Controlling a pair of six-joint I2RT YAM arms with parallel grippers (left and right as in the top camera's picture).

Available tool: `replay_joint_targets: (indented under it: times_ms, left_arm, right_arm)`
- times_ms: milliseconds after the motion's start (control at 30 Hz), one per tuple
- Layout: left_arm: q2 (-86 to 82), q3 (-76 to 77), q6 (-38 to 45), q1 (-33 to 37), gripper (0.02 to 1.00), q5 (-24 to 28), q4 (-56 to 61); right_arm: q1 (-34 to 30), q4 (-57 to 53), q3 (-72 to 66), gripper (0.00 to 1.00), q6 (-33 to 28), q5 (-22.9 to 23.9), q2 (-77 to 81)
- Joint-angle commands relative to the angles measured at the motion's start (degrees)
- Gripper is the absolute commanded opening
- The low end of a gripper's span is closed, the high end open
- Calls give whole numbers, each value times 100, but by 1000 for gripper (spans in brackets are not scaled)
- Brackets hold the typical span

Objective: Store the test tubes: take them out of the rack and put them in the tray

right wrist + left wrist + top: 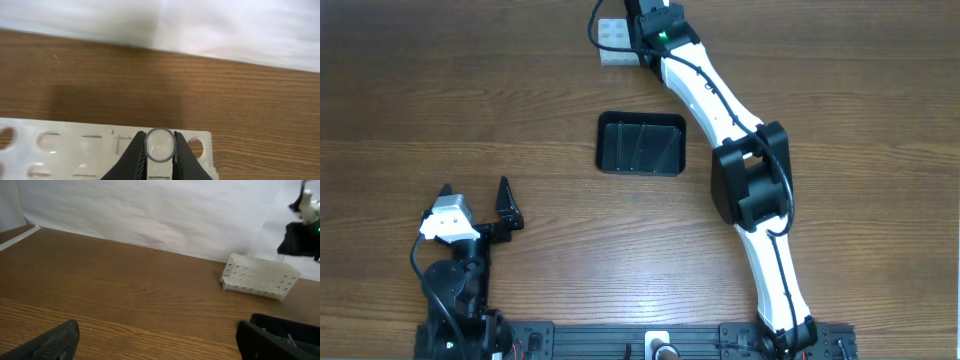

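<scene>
The white test tube rack (613, 45) stands at the far edge of the table, and its holed top (75, 150) lies right under my right wrist. My right gripper (159, 152) is shut on the rim of a clear test tube (159, 133) that stands upright at the rack's end. From above, the right arm's wrist (655, 25) covers that end of the rack. The black tray (603, 150) sits mid-table with clear tubes lying in it. My left gripper (475, 187) rests open near the front left, far from both.
The left wrist view looks across bare wood to the rack (257, 275), the tray's corner (280, 332) and the right arm's wrist (302, 235). A white wall backs the table's far edge. Open wood lies between the tray and the left arm.
</scene>
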Motion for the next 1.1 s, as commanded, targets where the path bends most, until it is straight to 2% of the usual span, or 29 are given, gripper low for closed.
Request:
replay_joint_targets:
  times_ms: [33,267,533,700,900,1100]
  left_arm:
    - [-46,-24,81,24,998,-48,2]
    - [-46,-24,81,24,998,-48,2]
    - [-46,-24,81,24,998,-48,2]
    - [-46,-24,81,24,996,-48,2]
    - [-46,-24,81,24,998,-48,2]
    - [-46,-24,81,24,996,-48,2]
  right_arm:
    - [59,-42,133,106,98,31,-629]
    - [94,-586,133,102,411,-2,-975]
    - [208,-1915,133,84,1453,-831,-1381]
    - [302,-2734,133,86,1998,-1191,-1449]
    - [433,-3689,133,69,2227,-1379,-1447]
    - [450,-4323,125,56,2439,-1759,-1425]
